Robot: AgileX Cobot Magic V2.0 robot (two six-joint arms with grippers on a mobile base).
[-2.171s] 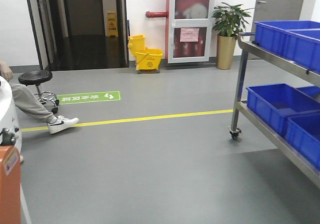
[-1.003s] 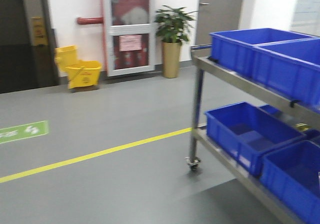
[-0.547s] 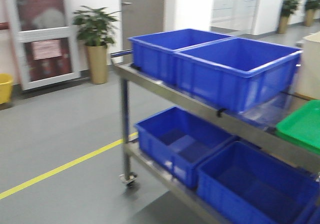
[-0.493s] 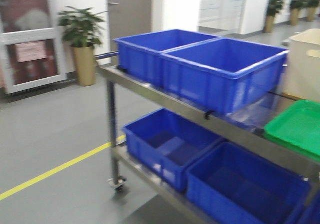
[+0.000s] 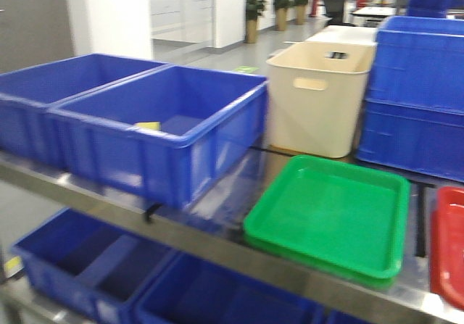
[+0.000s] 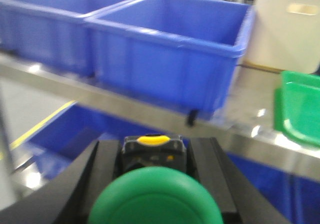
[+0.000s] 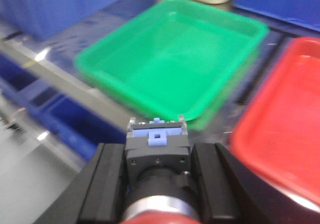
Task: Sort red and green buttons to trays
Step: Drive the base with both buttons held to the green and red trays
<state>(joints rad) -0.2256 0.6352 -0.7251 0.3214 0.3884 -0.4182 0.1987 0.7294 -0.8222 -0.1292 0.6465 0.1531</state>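
Note:
My left gripper (image 6: 155,159) is shut on a green button (image 6: 155,196) with a glossy green cap and a dark body, held in front of the cart's shelf edge. My right gripper (image 7: 157,154) is shut on a red button (image 7: 157,171); its dark body and blue end show, and a sliver of red cap sits at the bottom edge. The green tray (image 5: 330,215) sits on the steel top shelf, also in the right wrist view (image 7: 175,58) and at the right of the left wrist view (image 6: 300,106). The red tray (image 5: 451,244) lies right of it, also in the right wrist view (image 7: 285,119). Neither gripper shows in the front view.
Two deep blue crates (image 5: 159,132) stand on the steel cart shelf (image 5: 217,241) left of the trays. A cream tub (image 5: 319,96) and stacked blue crates (image 5: 417,96) stand behind them. More blue crates (image 5: 87,262) sit on the lower shelf.
The front view has swung right and closer to the cart: first floor and doorway, then the cart's left end, now the trays, tub and crates on the top shelf.

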